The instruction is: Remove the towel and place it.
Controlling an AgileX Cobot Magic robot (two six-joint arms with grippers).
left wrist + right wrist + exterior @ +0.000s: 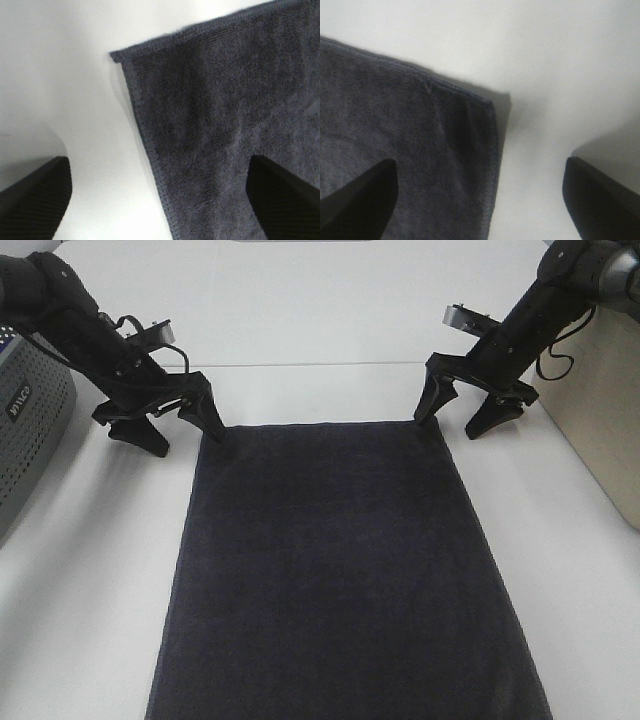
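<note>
Lying flat on the white table (90,620), the large rectangular towel (340,570) of very dark navy-black soft cloth fills the middle of the high exterior view, and its near end runs out of the picture. The black left gripper (188,440) stands at the towel's far left corner, jaws spread wide. Its inner finger comes down at the corner and its outer finger is over bare table. The black right gripper (448,425) mirrors it at the far right corner, equally wide. Neither has hold of anything. A grey perforated plastic basket (25,430) sits at the left edge and a beige box (610,430) at the right.

Through the left wrist camera, the towel (225,115) shows its hemmed corner between the fingers of the left gripper (157,165). One finger is over cloth and the other over table, with nothing pinched.

Through the right wrist camera, the towel (405,130) lies likewise, its corner inside the wide gap of the right gripper (480,165). One finger hangs above cloth and the other above table. Whether the tips touch the fabric I cannot tell.
</note>
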